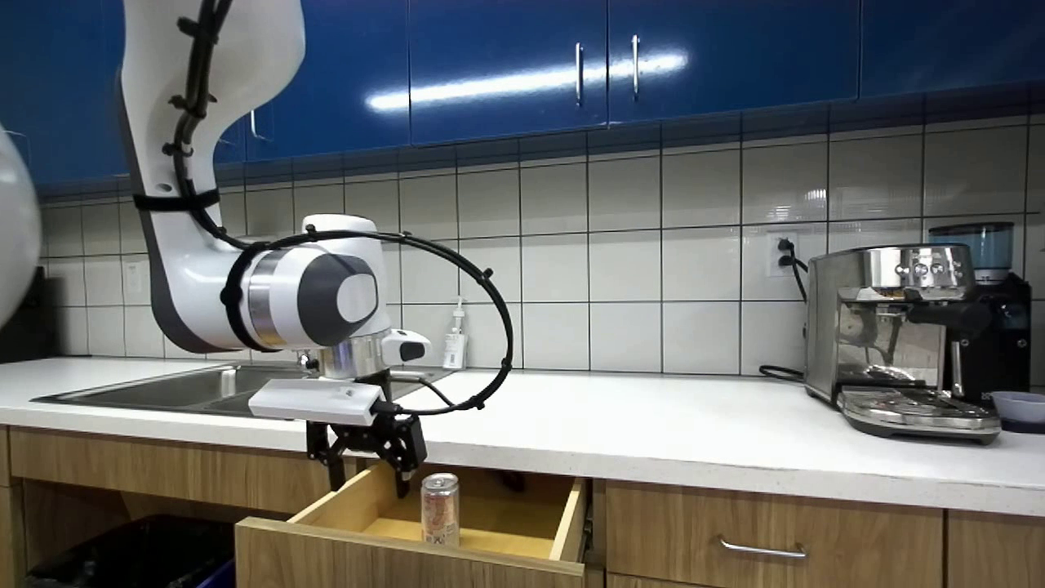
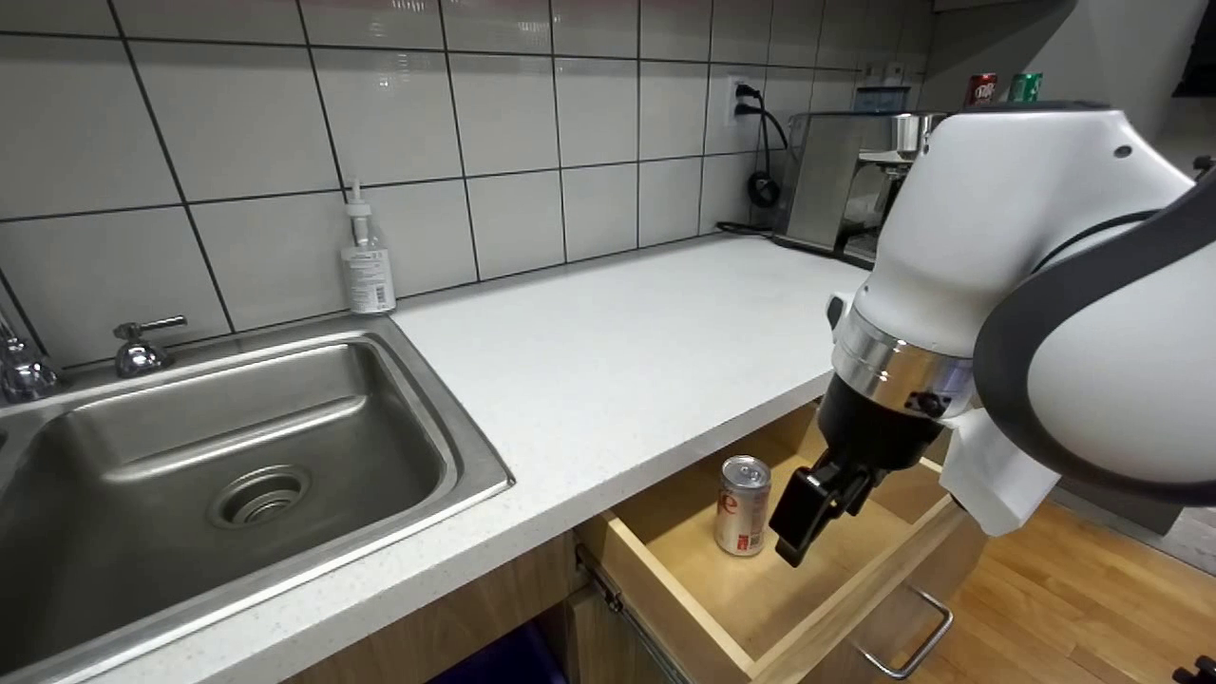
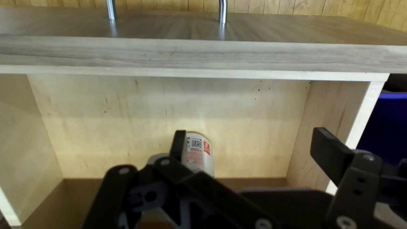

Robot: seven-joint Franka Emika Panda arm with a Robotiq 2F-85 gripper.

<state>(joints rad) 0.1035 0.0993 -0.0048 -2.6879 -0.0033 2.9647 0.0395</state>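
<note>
The can (image 1: 441, 513) stands upright in the pulled-out drawer (image 1: 343, 563), at about four o'clock from my gripper (image 1: 369, 487) in an exterior view. It is pale and silvery, with a shiny metal lid, reddish lettering on its side and, in the wrist view, a square code beside a small red block. I have the jaws spread wide with nothing between them. In an exterior view I see the can at nine o'clock from the fingers (image 2: 803, 513), near but apart; in the wrist view, a finger hides part of it.
</note>
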